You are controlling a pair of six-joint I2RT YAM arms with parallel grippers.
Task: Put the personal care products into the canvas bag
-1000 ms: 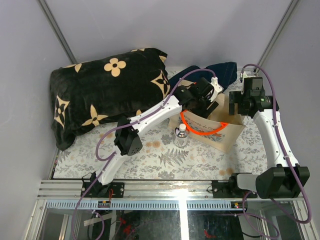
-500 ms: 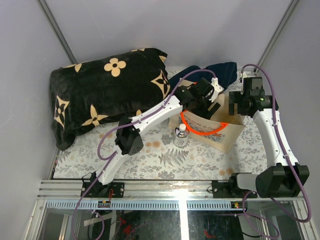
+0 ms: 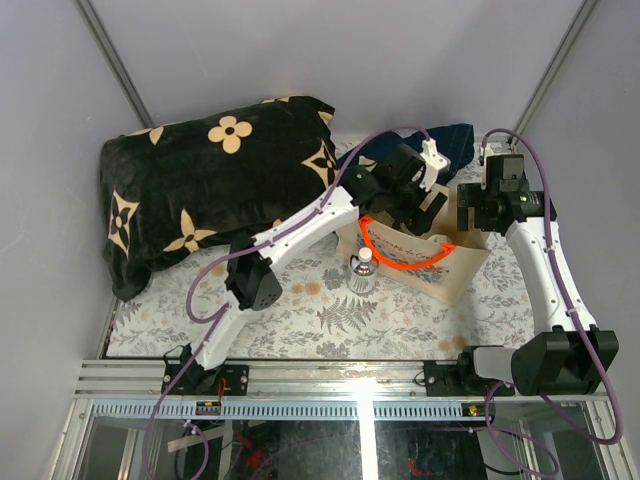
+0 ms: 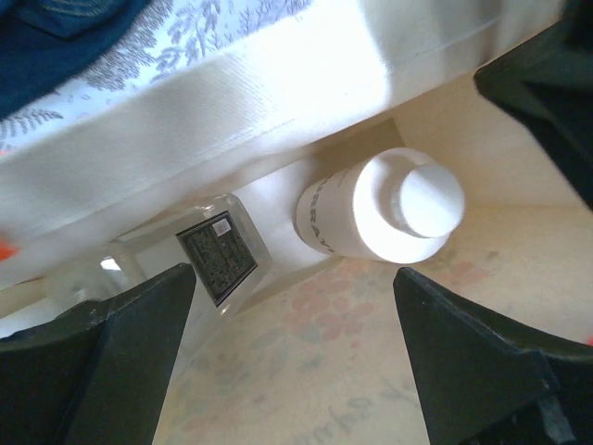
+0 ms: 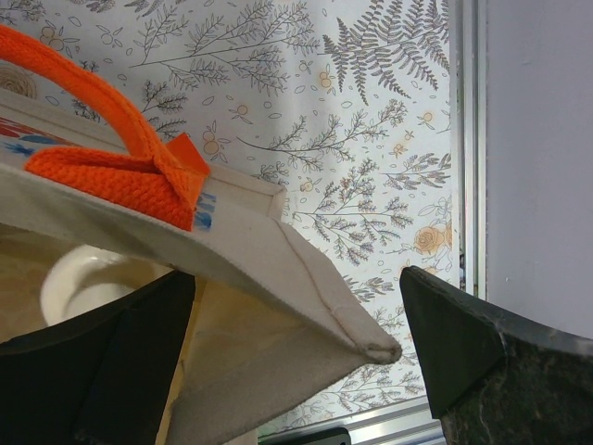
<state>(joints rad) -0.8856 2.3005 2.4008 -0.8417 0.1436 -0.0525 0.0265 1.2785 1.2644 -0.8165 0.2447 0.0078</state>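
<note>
The one product outside the canvas bag [image 3: 455, 272] is the clear faceted white-capped bottle [image 3: 362, 272]. It stands upright on the fern-print table cover [image 3: 330, 318], just beside the bag's wall at about 8 o'clock from it; whether it touches the canvas I cannot tell. It looks like small, rigid, smooth plastic, likely light and easy to tip. The safest hold is probably from above, across the flat facets of the body just under the cap, because the cap itself is narrow and might slip or twist. The left gripper [image 4: 294, 270] hangs over the bag's mouth with its fingers spread wide and nothing between them. Below it, inside the bag, sit a white bottle [image 4: 371, 213] and, at its 9 o'clock, a clear container with a dark label [image 4: 220, 258]. The right gripper [image 5: 296, 276] is spread to its widest at the bag's 3 o'clock corner. The canvas corner lies between its fingers, and no pinch on it shows. The beige round jar [image 5: 82, 283] is in the bag behind the orange handle [image 5: 83, 93]. The canvas is soft and will give if pushed, and the looped handle outside the front wall could catch a descending bottle.
</note>
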